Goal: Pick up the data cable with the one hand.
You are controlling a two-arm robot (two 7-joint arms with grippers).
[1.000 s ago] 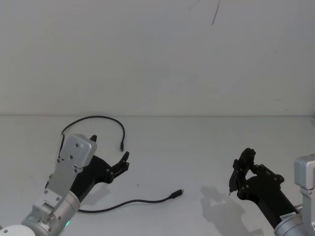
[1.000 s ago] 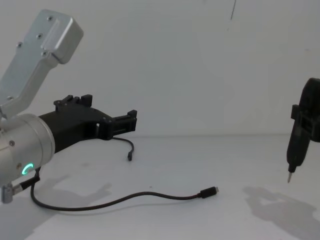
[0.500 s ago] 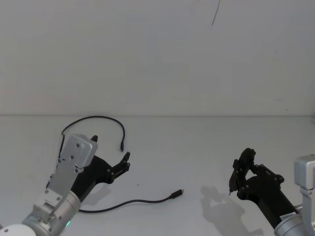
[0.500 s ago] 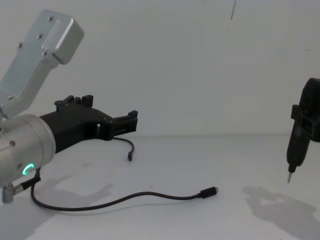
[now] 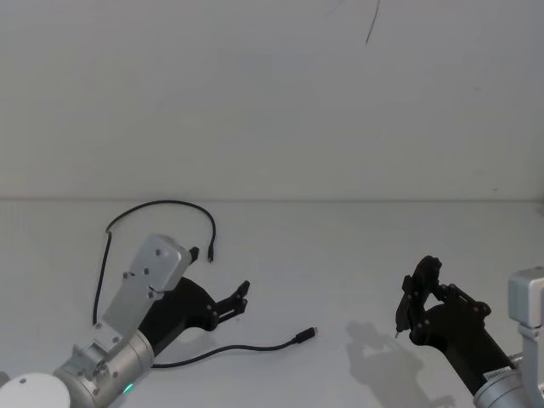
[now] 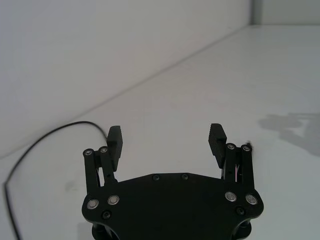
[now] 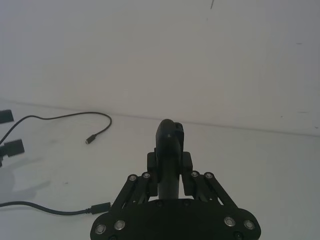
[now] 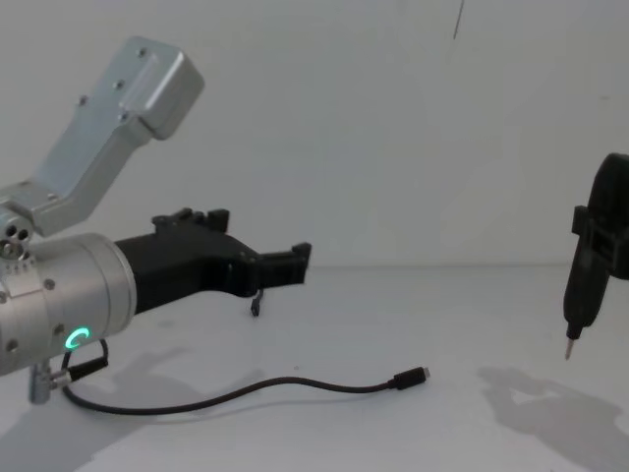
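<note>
Head view. Found left gripper [image 5: 241,298] held over the white table [image 5: 340,246], fingers spread apart, grasping nothing. Logged green ring [image 5: 127,389] glowing on its silver wrist. Traced black cable [image 5: 246,347] flat on the table, apart from left gripper: one run curving just in front of it and ending at near plug [image 5: 304,336] to its right, other run arching behind it down to far plug [image 5: 209,253] just beyond the fingertips. Noted right gripper [image 5: 416,293] well right of left gripper, clenched on a pen tool [image 5: 399,316]. Spotted pale label [image 5: 495,372] on right arm; print too small to read. Marked thin dark streak [image 5: 371,24] on the wall, high above.

Left wrist view. Saw left gripper [image 6: 165,136] with pads [image 6: 114,136] wide apart, bare table between. Picked out a curve of cable [image 6: 45,137] off to one side of it, not touching.

Right wrist view. Saw right gripper [image 7: 170,167] closed tight around pen tool [image 7: 170,137]. Made out cable [image 7: 65,116] farther off, and fingertips [image 7: 12,147] of left gripper at the frame edge beside it.

Chest view. Found left gripper [image 8: 295,260] hanging above the table [image 8: 442,315], pointing right. Logged cable [image 8: 246,393] lying below it, near plug [image 8: 411,377] down and right of the fingertips, far plug [image 8: 255,307] just under and behind them. Placed right gripper [image 8: 601,226] far right of left gripper, pen tool [image 8: 573,310] pointing down, tip clear of the table.
</note>
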